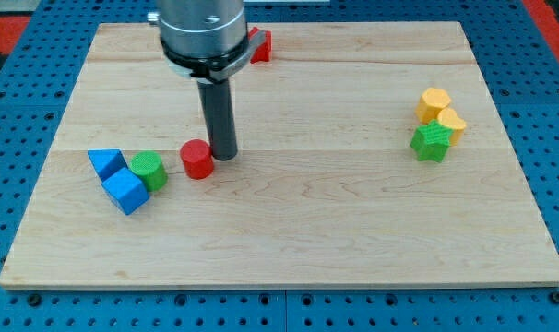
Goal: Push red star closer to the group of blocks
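Observation:
The red star [260, 43] lies near the view's top, partly hidden behind the arm's grey housing. My tip [223, 155] rests on the board just right of a red cylinder [196, 159], nearly touching it, and well below the red star. A group of blocks sits left of the cylinder: a green cylinder [148, 171], a blue triangle [105, 162] and a blue cube [125, 191].
At the view's right stand a yellow hexagon [434, 102], a yellow heart [451, 124] and a green star [431, 142], clustered together. The wooden board [307, 231] is edged by a blue pegboard surface.

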Controlling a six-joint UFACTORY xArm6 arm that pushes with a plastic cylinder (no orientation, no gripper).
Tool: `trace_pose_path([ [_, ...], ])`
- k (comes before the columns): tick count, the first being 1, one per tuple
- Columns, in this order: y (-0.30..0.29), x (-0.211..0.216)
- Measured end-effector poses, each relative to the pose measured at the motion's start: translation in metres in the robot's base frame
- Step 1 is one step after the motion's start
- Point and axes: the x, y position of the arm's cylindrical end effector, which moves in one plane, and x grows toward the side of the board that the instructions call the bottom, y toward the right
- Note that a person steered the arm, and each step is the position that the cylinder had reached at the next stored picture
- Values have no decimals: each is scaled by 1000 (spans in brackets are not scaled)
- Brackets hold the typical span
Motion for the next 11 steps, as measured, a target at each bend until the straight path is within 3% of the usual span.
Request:
trace_pose_path([
  [3,-24,-1],
  [5,27,-100],
  [6,101,-135],
  [8,118,-230],
  [9,103,-250],
  [11,65,-229],
])
